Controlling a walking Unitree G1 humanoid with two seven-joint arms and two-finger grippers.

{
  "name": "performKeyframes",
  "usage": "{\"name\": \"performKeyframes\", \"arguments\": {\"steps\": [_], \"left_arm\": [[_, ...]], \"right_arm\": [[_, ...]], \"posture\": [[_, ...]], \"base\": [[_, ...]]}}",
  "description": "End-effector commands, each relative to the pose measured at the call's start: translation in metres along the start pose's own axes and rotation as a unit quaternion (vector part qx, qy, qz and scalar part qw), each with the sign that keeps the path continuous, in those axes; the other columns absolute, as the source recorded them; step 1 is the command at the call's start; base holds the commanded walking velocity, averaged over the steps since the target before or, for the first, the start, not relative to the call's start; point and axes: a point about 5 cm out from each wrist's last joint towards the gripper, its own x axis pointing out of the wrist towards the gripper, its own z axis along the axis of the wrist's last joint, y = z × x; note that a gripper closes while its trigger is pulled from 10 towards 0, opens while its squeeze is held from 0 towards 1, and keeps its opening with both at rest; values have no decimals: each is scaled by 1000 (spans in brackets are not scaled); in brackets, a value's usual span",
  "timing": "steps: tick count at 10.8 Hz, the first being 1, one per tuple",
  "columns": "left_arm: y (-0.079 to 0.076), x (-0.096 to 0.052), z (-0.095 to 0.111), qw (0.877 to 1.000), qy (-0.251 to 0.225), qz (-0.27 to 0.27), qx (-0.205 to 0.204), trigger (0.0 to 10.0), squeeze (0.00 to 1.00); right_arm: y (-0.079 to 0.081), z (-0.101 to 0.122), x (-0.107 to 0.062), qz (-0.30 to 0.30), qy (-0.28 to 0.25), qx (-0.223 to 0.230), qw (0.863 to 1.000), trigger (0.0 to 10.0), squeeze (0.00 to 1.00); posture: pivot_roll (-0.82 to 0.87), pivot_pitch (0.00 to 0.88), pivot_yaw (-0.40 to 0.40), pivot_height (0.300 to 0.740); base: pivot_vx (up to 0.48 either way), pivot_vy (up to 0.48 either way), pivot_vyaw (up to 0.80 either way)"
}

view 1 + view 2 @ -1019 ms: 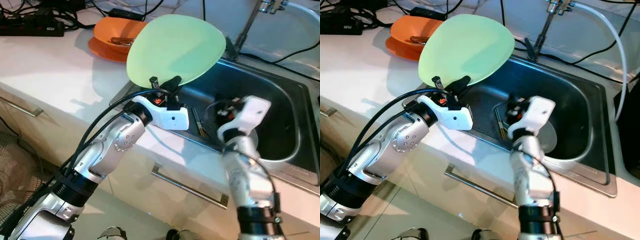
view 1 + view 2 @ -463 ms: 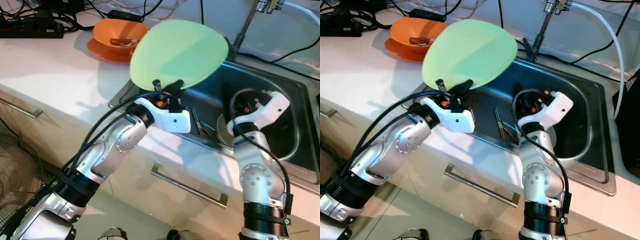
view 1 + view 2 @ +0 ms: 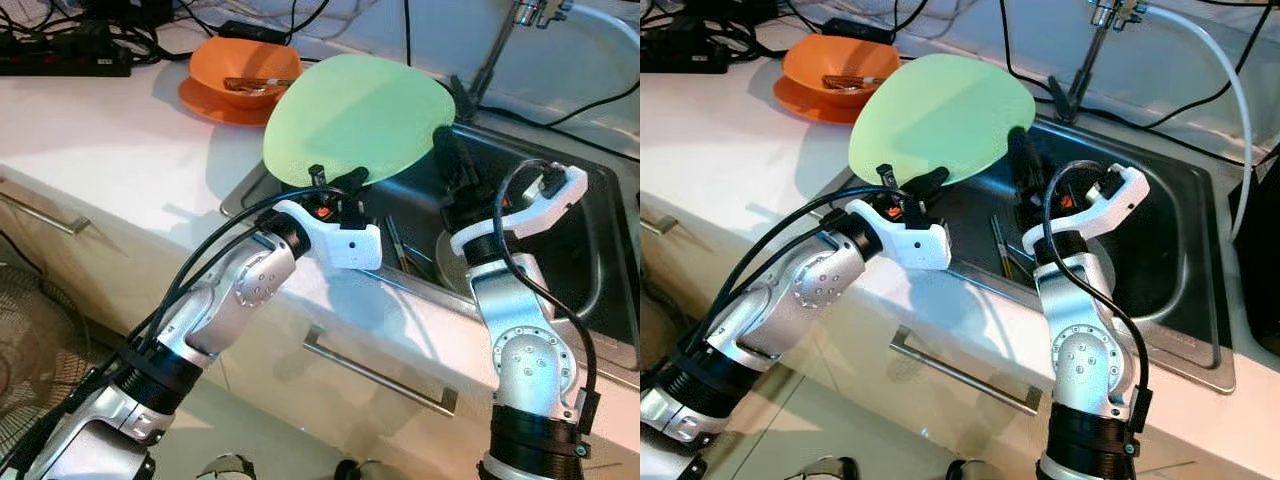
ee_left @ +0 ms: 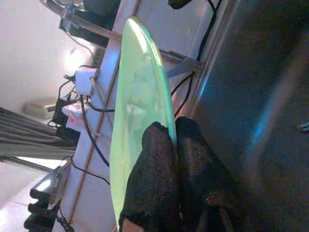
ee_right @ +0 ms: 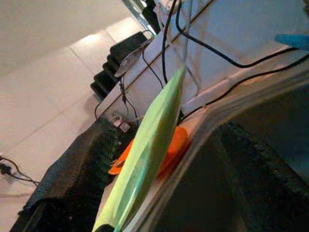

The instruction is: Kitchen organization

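A large pale green plate (image 3: 355, 115) is held tilted above the counter edge and the left end of the sink. My left gripper (image 3: 335, 182) is shut on its lower rim; in the left wrist view the black fingers (image 4: 159, 169) pinch the plate (image 4: 140, 96) edge-on. My right gripper (image 3: 452, 158) is raised from the sink and open at the plate's right edge. In the right wrist view the green plate's rim (image 5: 149, 159) runs between the two spread fingers (image 5: 72, 179), not clamped.
An orange bowl (image 3: 245, 68) holding a utensil sits on an orange plate at the back of the white counter. The steel sink (image 3: 570, 190) holds loose utensils (image 3: 395, 245) and a pale dish (image 3: 450, 278). A faucet (image 3: 500, 40) and cables stand behind. A power strip (image 3: 70, 50) lies far left.
My right arm has risen out of the sink and swung its gripper up to the green plate's right edge. The left gripper has kept hold of the plate, shifting slightly.
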Motion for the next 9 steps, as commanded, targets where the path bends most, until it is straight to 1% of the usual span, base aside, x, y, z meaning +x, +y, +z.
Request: {"name": "performKeyframes", "arguments": {"steps": [1,4,6,9], "left_arm": [[7,4,5,1000,-13,12,8,10000,0],[5,4,9,1000,-25,5,6,10000,0],[6,5,12,999,-34,4,8,10000,0],[4,5,15,999,-44,-1,9,10000,0]], "right_arm": [[2,5,-3,7,-4,1,1000,10000,0],[3,0,-2,7,5,9,1000,10000,0],[-2,-12,-3,-6,27,8,1000,10000,0],[-6,-18,-1,-16,37,6,999,10000,0]], "posture": [[-69,64,-92,740],[-65,67,-93,740],[-60,69,-95,740],[-60,71,-97,740]], "base": [[0,0,0],[0,0,0],[0,0,0],[0,0,0]]}}
